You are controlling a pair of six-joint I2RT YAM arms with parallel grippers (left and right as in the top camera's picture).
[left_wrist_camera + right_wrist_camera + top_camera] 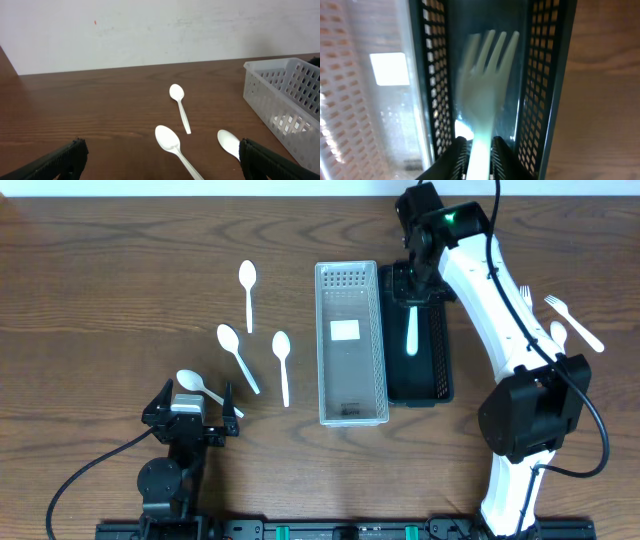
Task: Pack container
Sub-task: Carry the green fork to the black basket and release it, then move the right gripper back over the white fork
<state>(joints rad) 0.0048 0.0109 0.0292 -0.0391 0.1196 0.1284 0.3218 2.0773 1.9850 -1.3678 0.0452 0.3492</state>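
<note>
My right gripper [415, 288] is opening at the handle of a white plastic fork [411, 330] and releases it inside the black mesh basket [437, 365]. In the right wrist view the fork [487, 75] points tines-forward between the basket walls [540, 75], released by the opening jaws [476, 150]. The clear mesh container [322, 340] stands left of the basket. Several white spoons lie left of it [248, 292], [236, 352], [282, 365], [200, 387]. My left gripper [190, 412] is open and empty, raised near the front spoon.
Two white forks [575, 322], [527, 298] and a spoon [558, 335] lie right of the right arm. The left wrist view shows three spoons [179, 102], [172, 145], [229, 142] and the clear container [290, 100] at the right. The clear container [365, 100] borders the basket.
</note>
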